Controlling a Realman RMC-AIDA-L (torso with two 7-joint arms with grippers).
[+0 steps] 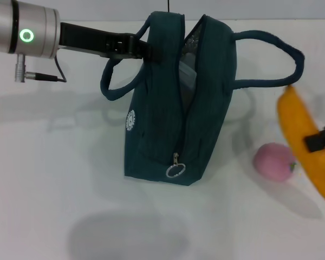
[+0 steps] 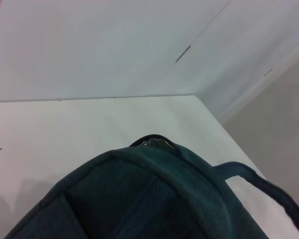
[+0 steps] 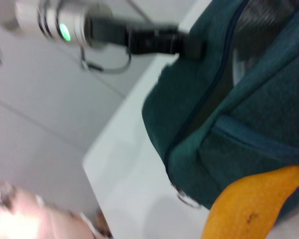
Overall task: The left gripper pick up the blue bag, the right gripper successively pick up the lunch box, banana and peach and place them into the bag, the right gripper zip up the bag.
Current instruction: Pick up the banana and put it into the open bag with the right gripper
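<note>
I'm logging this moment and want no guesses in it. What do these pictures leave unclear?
- Lunch box: not identifiable; only a pale shape shows through the open top of the blue bag in the head view.
- Left gripper: its fingers are hidden against the bag's upper edge.
- Right gripper: cut off by the head view's edge at the banana; its grip is unconfirmed.
- Peach: absent from both wrist views.

1. The blue bag [image 1: 168, 108] stands upright on the table, zipper open, handles looped out to both sides.
2. The lunch box [image 1: 185, 73] shows inside it.
3. The banana [image 1: 303, 141] is lifted, right of the bag.
4. The pink peach [image 1: 274, 161] lies between them.
</note>
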